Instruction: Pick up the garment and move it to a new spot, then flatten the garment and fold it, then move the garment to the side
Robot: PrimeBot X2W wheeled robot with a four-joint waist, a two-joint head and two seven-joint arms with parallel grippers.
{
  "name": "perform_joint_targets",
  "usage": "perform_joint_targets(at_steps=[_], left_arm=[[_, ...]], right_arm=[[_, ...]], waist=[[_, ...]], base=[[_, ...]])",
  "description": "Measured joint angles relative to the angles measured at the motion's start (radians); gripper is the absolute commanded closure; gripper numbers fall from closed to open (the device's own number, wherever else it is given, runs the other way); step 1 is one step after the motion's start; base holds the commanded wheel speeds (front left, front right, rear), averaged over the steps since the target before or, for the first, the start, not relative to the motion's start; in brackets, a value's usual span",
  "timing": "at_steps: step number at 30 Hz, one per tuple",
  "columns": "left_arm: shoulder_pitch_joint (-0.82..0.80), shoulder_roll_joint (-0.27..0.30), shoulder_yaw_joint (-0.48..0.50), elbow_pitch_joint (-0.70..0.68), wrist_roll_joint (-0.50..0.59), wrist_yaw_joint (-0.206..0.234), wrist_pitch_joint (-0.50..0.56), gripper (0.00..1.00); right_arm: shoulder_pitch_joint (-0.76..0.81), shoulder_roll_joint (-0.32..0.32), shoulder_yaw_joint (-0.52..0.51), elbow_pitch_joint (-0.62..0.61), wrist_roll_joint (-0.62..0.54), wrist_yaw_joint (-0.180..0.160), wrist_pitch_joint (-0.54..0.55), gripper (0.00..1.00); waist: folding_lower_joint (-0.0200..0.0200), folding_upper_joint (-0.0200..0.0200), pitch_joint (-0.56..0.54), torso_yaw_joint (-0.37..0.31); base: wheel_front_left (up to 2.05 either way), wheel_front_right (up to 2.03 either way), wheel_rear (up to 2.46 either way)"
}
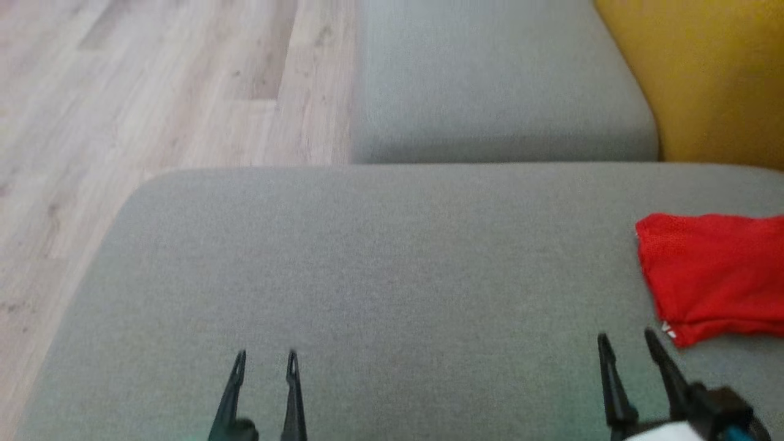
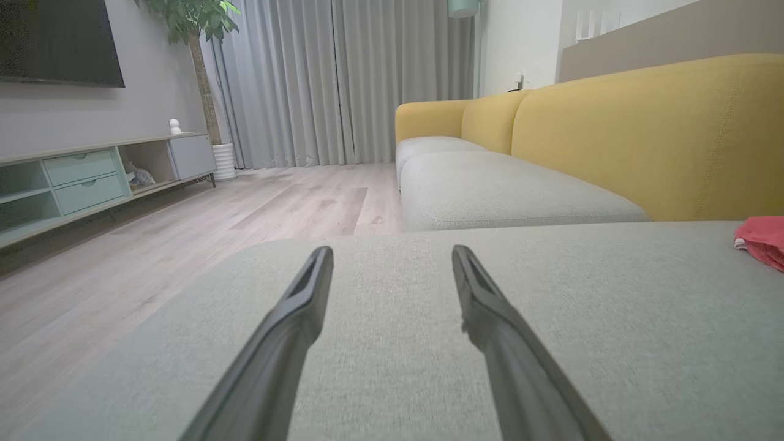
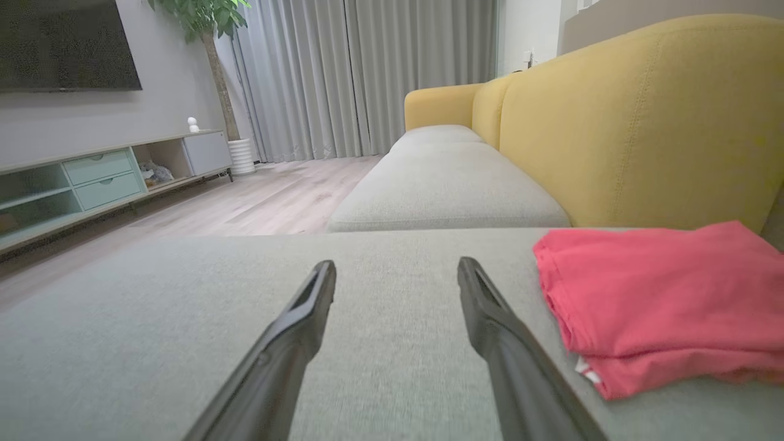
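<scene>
A folded red garment (image 1: 713, 275) lies on the grey sofa cushion (image 1: 380, 263) at the right edge of the head view; it also shows as a folded stack (image 3: 661, 300) in the right wrist view and as a sliver (image 2: 762, 240) in the left wrist view. My right gripper (image 1: 626, 343) is open just left of the garment's near corner, nothing between its fingers. My left gripper (image 1: 266, 360) is open near the cushion's front, well left of the garment. Both hover low over bare cushion, left (image 2: 392, 257) and right (image 3: 397, 269).
A second grey seat cushion (image 1: 496, 79) lies beyond, with the yellow sofa back (image 1: 710, 73) at the upper right. Wooden floor (image 1: 122, 92) runs along the left. A TV console (image 2: 92, 177), a potted plant (image 2: 196, 37) and curtains (image 2: 343, 79) stand across the room.
</scene>
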Motion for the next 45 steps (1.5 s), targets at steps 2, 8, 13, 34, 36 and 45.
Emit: perform_joint_targets(at_steps=[2, 8, 13, 34, 36, 45], left_arm=[[0.026, 0.002, 0.002, -0.001, 0.0, -0.001, 0.0, 0.0], [0.044, 0.003, 0.028, -0.006, 0.01, -0.023, 0.0, 0.0], [0.049, 0.003, 0.028, -0.006, 0.018, -0.037, 0.0, 0.0], [0.071, 0.006, 0.048, 0.068, -0.152, -0.077, 0.037, 1.0], [0.07, 0.006, 0.055, 0.069, -0.178, -0.083, 0.041, 1.0], [0.053, 0.008, 0.067, 0.075, -0.291, -0.106, 0.066, 1.0]], right_arm=[[0.034, 0.005, 0.003, 0.0, 0.0, 0.0, 0.0, 0.0], [0.058, 0.024, 0.022, 0.001, -0.007, 0.0, 0.0, 0.0], [0.058, 0.024, 0.021, 0.001, -0.008, 0.0, 0.0, 0.0], [0.073, 0.025, 0.011, 0.083, 0.156, 0.0, 0.042, 1.0], [0.073, 0.025, 0.007, 0.083, 0.18, 0.0, 0.049, 1.0], [0.042, 0.025, -0.01, 0.082, 0.286, 0.0, 0.075, 1.0]], waist=[[0.0, 0.0, -0.021, 0.0], [0.0002, 0.0, -0.045, -0.004], [0.0003, 0.0, -0.045, -0.006], [0.0005, 0.0, -0.019, -0.014], [0.0005, 0.0, -0.015, -0.015], [0.0005, 0.0, 0.0, -0.02]], base=[[0.0, 0.0, 0.0], [0.0, 0.0, 0.0], [0.0, 0.0, 0.0], [0.0, 0.0, 0.0], [0.0, 0.0, 0.0], [0.0, 0.0, 0.0]])
